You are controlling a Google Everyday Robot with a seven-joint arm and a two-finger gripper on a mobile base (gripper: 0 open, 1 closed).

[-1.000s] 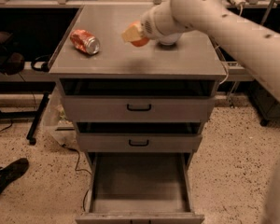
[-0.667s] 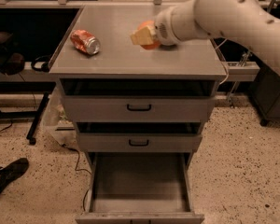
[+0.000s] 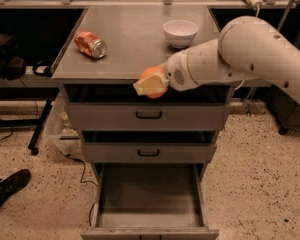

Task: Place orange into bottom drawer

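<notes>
A flat cream pad hides much of the smooth round orange, on which the end effector is clamped, over the grey surface's front edge. Well below, the pulled-out bottom drawer shows a flat grey metal floor, its front cut off.

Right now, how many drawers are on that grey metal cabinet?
3: grey top drawer, grey middle drawer, both black-handled, and the pulled-out bottom drawer. The end effector holds the round orange fruit above them.
</notes>
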